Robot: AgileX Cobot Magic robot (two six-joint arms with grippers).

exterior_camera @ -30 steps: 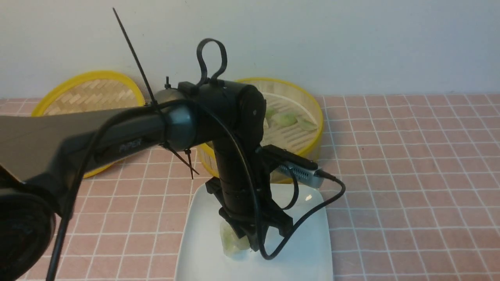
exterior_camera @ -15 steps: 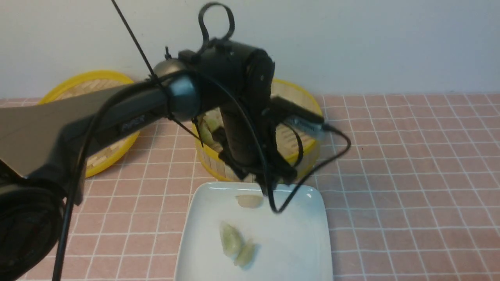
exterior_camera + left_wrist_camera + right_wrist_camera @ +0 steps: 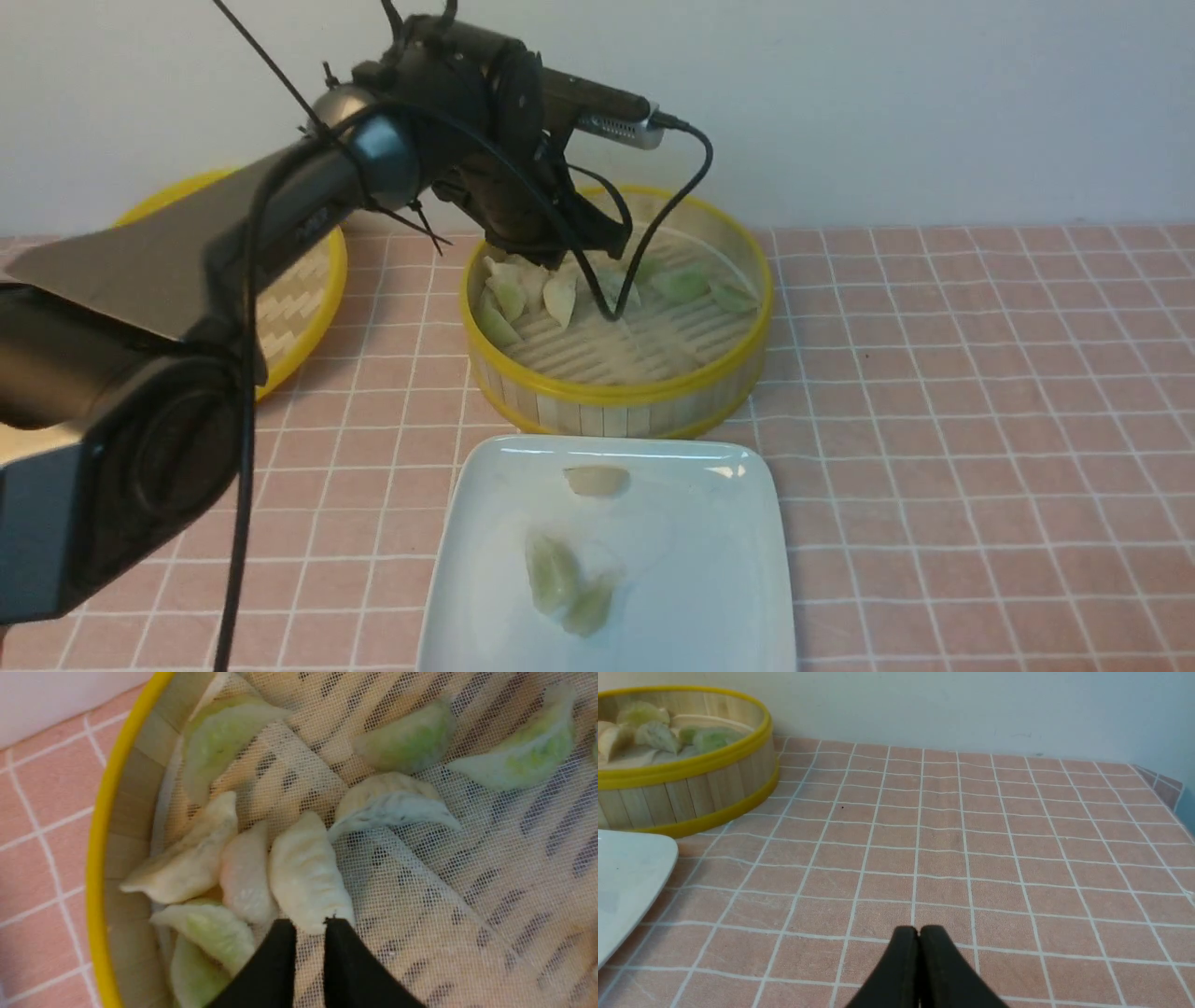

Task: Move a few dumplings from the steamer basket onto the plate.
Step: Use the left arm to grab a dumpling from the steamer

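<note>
The fingers (image 3: 280,961) of the left gripper (image 3: 311,926) stand nearly together inside the steamer basket (image 3: 616,392). Their tips hover by the near end of a pale dumpling (image 3: 306,877) that lies on the white mesh liner (image 3: 420,905). That dumpling sits in a cluster close to the basket's left wall, touching its neighbours, while greener dumplings (image 3: 406,742) lie spread toward the basket's far side. Just in front of the basket, on the robot's side, the plate (image 3: 691,560) carries three more: a whitish dumpling (image 3: 597,480) near the edge closest to the basket, and a greenish pair (image 3: 551,571) touching each other farther from it. A yellow-rimmed lid (image 3: 299,289) lies to the basket's left. The right gripper (image 3: 919,929), well to the basket's right, is over the pink checked tablecloth (image 3: 971,835) with its fingers pressed together, holding nothing.
</note>
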